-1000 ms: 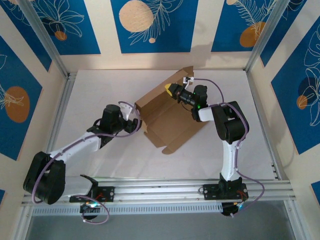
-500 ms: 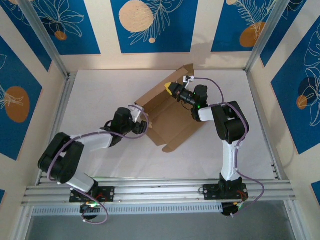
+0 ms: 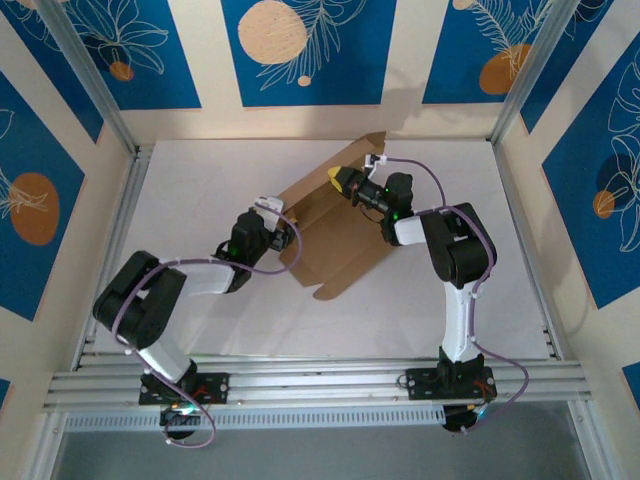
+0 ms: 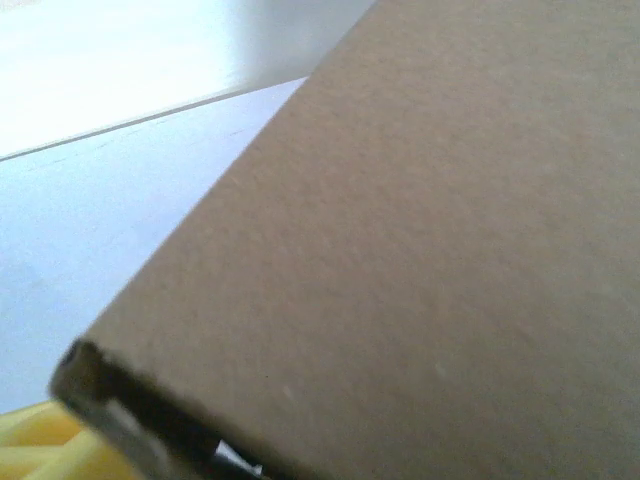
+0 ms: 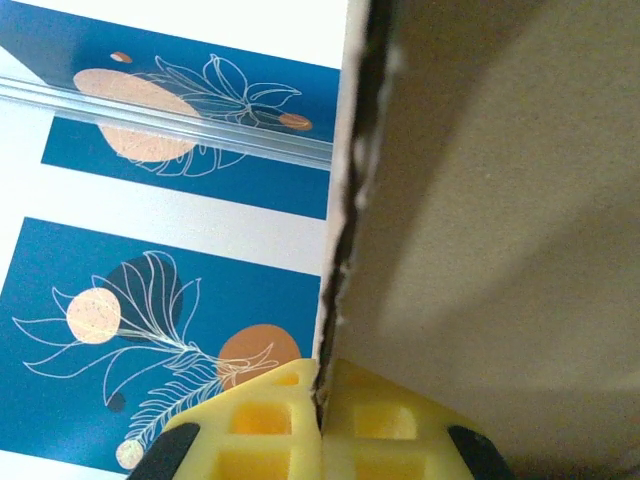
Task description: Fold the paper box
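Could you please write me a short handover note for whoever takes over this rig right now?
Left pincer: open, at the left wall of the paper box; contact unclear.
Right pincer: shut on the edge of the box's far flap, holding it raised.
Box: lying open in the middle of the table.
Done: left wall and far flap stand partly up.
Left: the near tabbed flap lies flat; the remaining walls need folding and tucking.
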Robot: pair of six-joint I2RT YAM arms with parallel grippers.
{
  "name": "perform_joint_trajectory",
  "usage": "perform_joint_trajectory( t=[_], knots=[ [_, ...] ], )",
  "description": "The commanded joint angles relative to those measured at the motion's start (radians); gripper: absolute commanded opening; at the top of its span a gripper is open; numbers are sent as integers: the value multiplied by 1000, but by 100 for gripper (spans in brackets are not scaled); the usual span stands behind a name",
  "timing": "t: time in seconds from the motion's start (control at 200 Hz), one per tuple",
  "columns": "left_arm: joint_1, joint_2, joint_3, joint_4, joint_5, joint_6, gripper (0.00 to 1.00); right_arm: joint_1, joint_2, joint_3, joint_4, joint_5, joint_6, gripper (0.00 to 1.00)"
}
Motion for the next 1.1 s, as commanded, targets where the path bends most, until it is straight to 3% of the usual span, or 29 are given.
perform_joint_trajectory(
  t=[0.0, 0.23, 0.26, 0.405, 0.575, 0.805, 0.93, 1.095],
  knots=[
    [-7, 29, 11, 112, -83, 38, 68, 20, -30, -36, -38, 37, -3, 0],
    [-6, 70, 31, 124, -136, 119, 44, 63, -172, -93, -244, 140, -36, 3],
    [-6, 73, 32, 129, -137, 133, 41, 74, -202, -96, -283, 150, -54, 8],
    [5, 87, 44, 130, -95, 181, 32, 122, -350, -79, -565, 180, -195, 47],
    [45, 88, 57, 99, -19, 175, 31, 164, -558, -62, -932, 239, -401, 65],
    [103, 92, 147, -27, 212, 190, 31, 173, -754, 49, -1286, 235, -574, 64],
    [114, 122, 219, -116, 289, 218, 28, 168, -765, 174, -1444, 182, -643, 63],
    [133, 146, 246, -129, 378, 245, 26, 119, -705, 383, -1706, 300, -766, 63]
  ],
)
